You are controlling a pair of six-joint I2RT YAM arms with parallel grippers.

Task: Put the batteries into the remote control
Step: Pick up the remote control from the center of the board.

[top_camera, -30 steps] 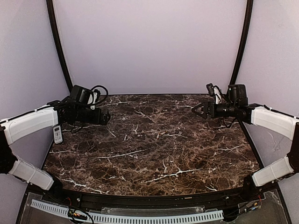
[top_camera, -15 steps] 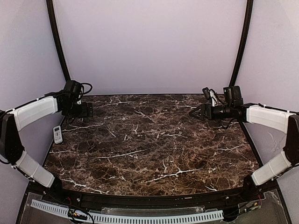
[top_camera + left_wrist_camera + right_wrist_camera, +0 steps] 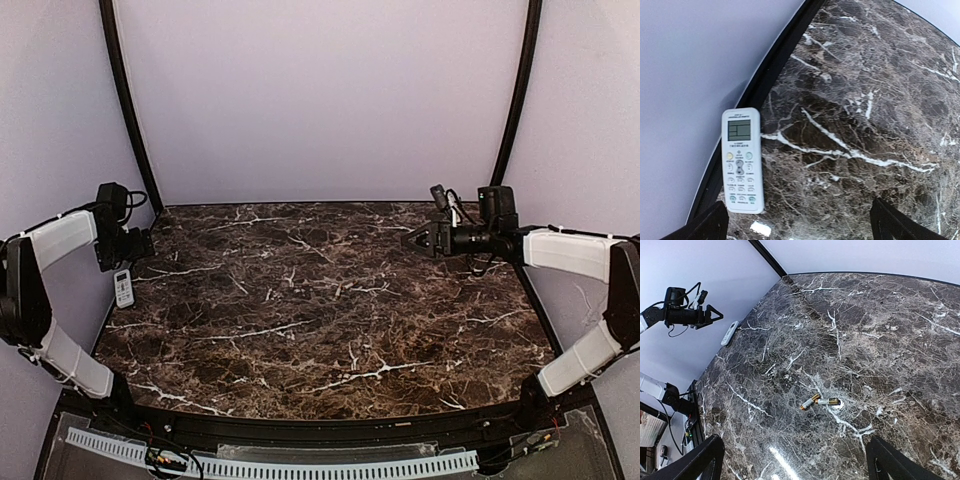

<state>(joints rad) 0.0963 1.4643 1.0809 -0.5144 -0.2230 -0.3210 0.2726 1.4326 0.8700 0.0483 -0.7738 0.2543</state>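
Observation:
The white remote control [image 3: 742, 160] lies face up, screen and buttons showing, at the table's left edge; it also shows in the top view [image 3: 123, 288] and far off in the right wrist view [image 3: 730, 333]. Two batteries [image 3: 810, 402] [image 3: 829, 401] lie touching end to end on the marble mid-table; I cannot make them out in the top view. My left gripper [image 3: 146, 242] hovers open and empty just behind the remote, which sits by its left finger [image 3: 707, 227]. My right gripper [image 3: 408, 240] hangs open and empty above the far right, well above the batteries.
The dark marble table [image 3: 330, 330] has a black raised rim [image 3: 765, 75] right beside the remote, with the pale wall [image 3: 690, 60] behind it. A curved black frame post [image 3: 125, 100] stands near the left arm.
My left arm has swung left and drawn back from the far-left marble to the table's left edge above the remote. My right gripper has shifted slightly left.

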